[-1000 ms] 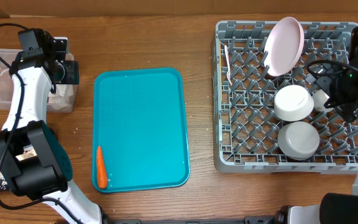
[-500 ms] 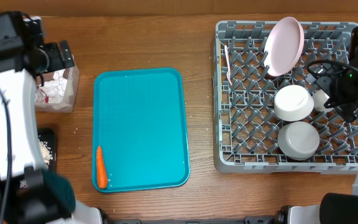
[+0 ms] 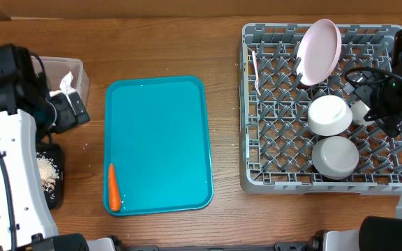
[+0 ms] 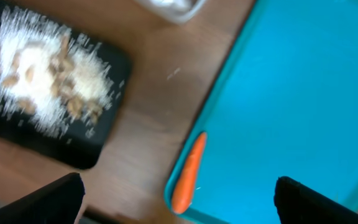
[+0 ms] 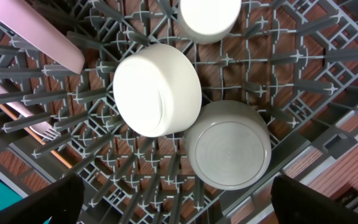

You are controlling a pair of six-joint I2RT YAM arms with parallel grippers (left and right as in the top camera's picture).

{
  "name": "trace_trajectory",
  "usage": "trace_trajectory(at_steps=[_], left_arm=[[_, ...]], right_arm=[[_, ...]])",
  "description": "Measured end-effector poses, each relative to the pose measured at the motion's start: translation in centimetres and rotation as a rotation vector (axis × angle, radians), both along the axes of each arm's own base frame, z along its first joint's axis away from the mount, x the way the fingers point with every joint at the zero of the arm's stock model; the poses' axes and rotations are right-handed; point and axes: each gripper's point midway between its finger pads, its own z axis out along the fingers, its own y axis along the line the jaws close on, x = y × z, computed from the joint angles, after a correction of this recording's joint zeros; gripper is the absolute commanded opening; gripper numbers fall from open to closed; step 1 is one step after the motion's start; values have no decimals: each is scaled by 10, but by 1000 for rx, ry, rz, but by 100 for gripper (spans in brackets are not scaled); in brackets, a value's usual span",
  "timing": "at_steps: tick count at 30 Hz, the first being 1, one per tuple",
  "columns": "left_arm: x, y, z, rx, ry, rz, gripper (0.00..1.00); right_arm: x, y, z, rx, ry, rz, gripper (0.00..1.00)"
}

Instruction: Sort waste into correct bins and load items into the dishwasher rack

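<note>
An orange carrot piece (image 3: 114, 188) lies at the front left corner of the teal tray (image 3: 159, 132); in the left wrist view it (image 4: 188, 173) lies between my fingers, below them. My left gripper (image 3: 70, 111) (image 4: 179, 205) is open and empty, between the clear tub (image 3: 79, 68) holding the napkin (image 3: 65, 85) and the black tray (image 3: 53, 178) (image 4: 98, 143) with rice scraps (image 3: 45, 171) (image 4: 42, 81). The grey rack (image 3: 257, 139) holds the plate (image 3: 318, 50), two bowls (image 3: 329, 115) (image 3: 335, 157), the cup (image 5: 209, 17) and the fork (image 3: 255, 70). My right gripper (image 3: 365, 104) (image 5: 179, 205) is open above the bowls (image 5: 157, 89) (image 5: 229, 145).
The teal tray (image 4: 291, 93) lies on the wooden table between the bins and the rack. A corner of the clear tub (image 4: 173, 7) shows at the top of the left wrist view. The plate (image 5: 36, 31) leans upright at the rack's back.
My left arm has swung from over the clear tub toward the front and is still moving near the black tray. The right arm and the dishes have not moved.
</note>
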Motion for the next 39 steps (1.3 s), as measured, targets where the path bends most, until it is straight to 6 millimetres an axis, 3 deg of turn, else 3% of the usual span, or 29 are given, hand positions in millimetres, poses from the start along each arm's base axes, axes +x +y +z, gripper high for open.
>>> trace_trajectory(at_steps=[10, 17, 24, 28, 39], left_arm=[[-15, 57, -80, 147, 80, 128, 100], [-35, 61, -126, 170, 169, -20, 100], [-33, 62, -148, 197, 155, -91, 98], [-29, 64, -160, 218, 127, -103, 88], [-27, 63, -175, 224, 94, -113, 88]], right_arm=[[0, 0, 0, 0, 0, 0, 100], [0, 0, 0, 0, 0, 0, 100], [0, 0, 0, 0, -1, 0, 100], [0, 0, 0, 0, 0, 0, 100], [0, 0, 0, -1, 0, 0, 100]])
